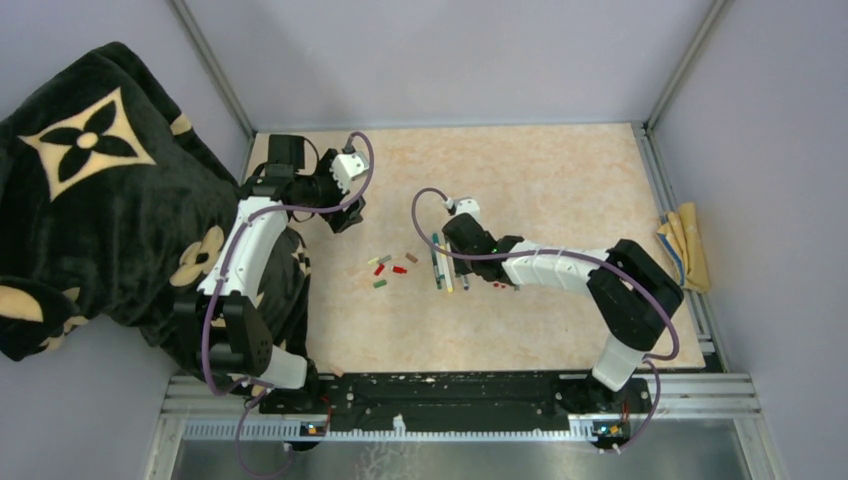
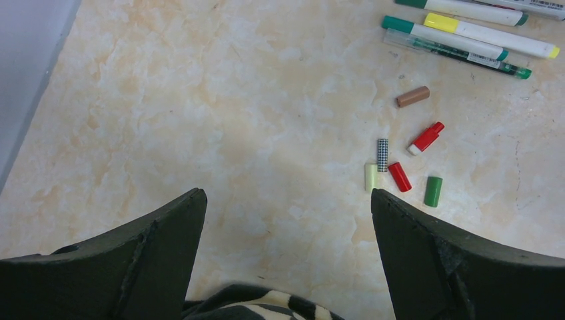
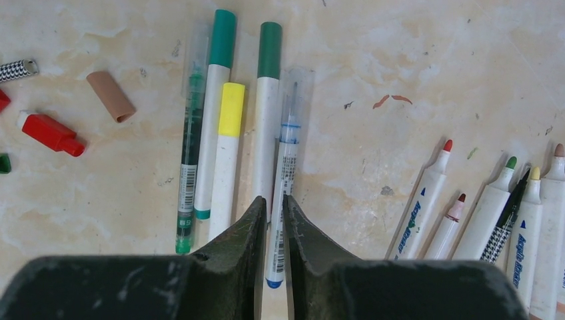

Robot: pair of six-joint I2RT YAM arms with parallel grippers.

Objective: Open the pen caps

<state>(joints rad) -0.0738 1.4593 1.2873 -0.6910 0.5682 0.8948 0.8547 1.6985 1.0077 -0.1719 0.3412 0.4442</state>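
While the left gripper (image 2: pixel 286 195) hangs with jaws spread wide, short plastic pen caps (image 2: pixel 400 177), red, green, yellow and brown, lie at its 1 o'clock; the right gripper (image 3: pixel 274 200) has jaws nearly touching around a clear blue-ink pen (image 3: pixel 288 143) at 12 o'clock, grip uncertain.

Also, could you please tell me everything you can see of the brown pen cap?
The brown cap is a short, matte tan tube, plastic by its look, with one end seemingly open. It sits on no pen and lies flat on the table, slanted, apart from everything else: the capped pens on one side, a red cap on the other.
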